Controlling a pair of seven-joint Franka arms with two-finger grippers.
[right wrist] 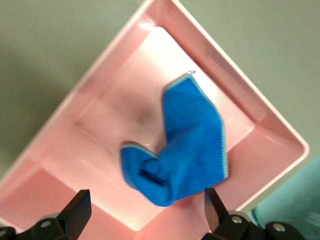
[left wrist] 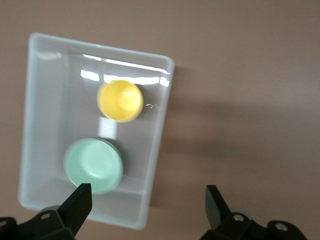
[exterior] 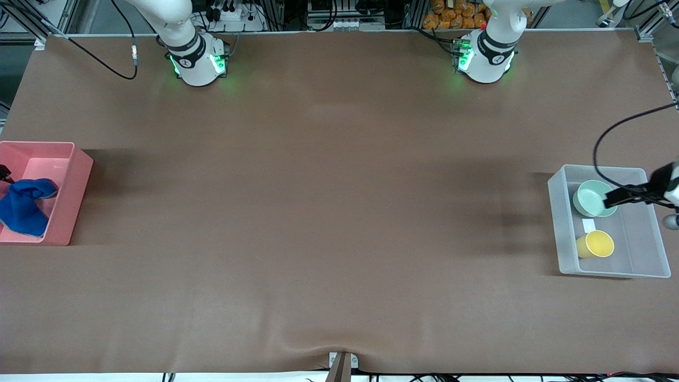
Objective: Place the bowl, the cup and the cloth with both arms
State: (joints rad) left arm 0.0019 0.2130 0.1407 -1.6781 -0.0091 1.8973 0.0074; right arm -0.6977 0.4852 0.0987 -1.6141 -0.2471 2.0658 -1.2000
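Over the clear bin at the left arm's end of the bench, your left tool hangs released, fingers wide apart, nothing between them. Below it the bowl sits upright in the bin; the cup stands upright in the same bin, nearer the front camera, with a small white label between the two.

Right tool is also released and empty, over the pink bin at the right arm's end of the bench. The cloth lies crumpled inside that bin, one part draped toward a wall.

All three items look placed, so you're likely at retreat.

Risks from here, my judgement:
- Left fingers are well above the bowl and only overlap its rim in the front view. Pull sideways instead of straight up and you should still clear the bowl and the light bin.
- Upright cup could tip over if the bin gets bumped.
- Cloth fold could snag a right finger if that tool dips before lifting.
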